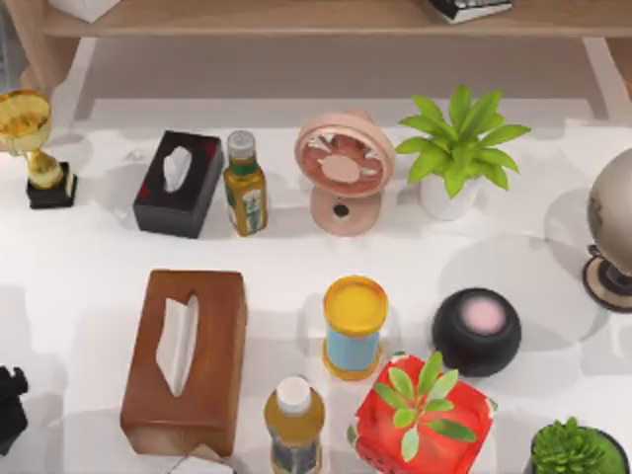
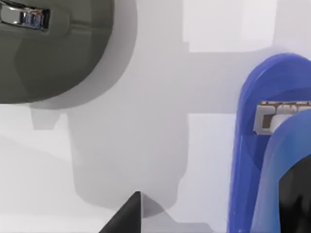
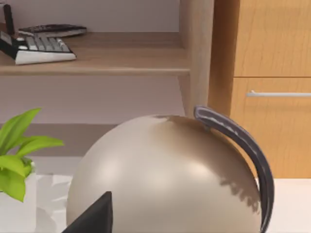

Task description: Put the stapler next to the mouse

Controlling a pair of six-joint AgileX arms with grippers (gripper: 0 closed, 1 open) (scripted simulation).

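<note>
In the left wrist view a blue stapler (image 2: 262, 145) lies on the white table, its metal staple channel showing. A dark grey mouse (image 2: 53, 48) with a chrome wheel lies a short way from it, with bare table between the two. My left gripper (image 2: 211, 213) hovers just above them and is open. One dark fingertip (image 2: 129, 216) is over bare table and the other finger (image 2: 296, 199) is out of view. A black part of my left arm (image 1: 10, 405) sits at the table's left edge in the top view. My right arm is parked by the globe, one fingertip (image 3: 95, 216) showing.
The table is crowded: a brown tissue box (image 1: 186, 360), a black tissue box (image 1: 178, 183), two bottles (image 1: 245, 186) (image 1: 293, 425), a pink fan (image 1: 344, 170), a yellow-lidded can (image 1: 354, 326), a black speaker (image 1: 476, 331), potted plants (image 1: 456, 148) (image 1: 423, 410), a trophy (image 1: 39, 148) and a globe (image 3: 165, 174).
</note>
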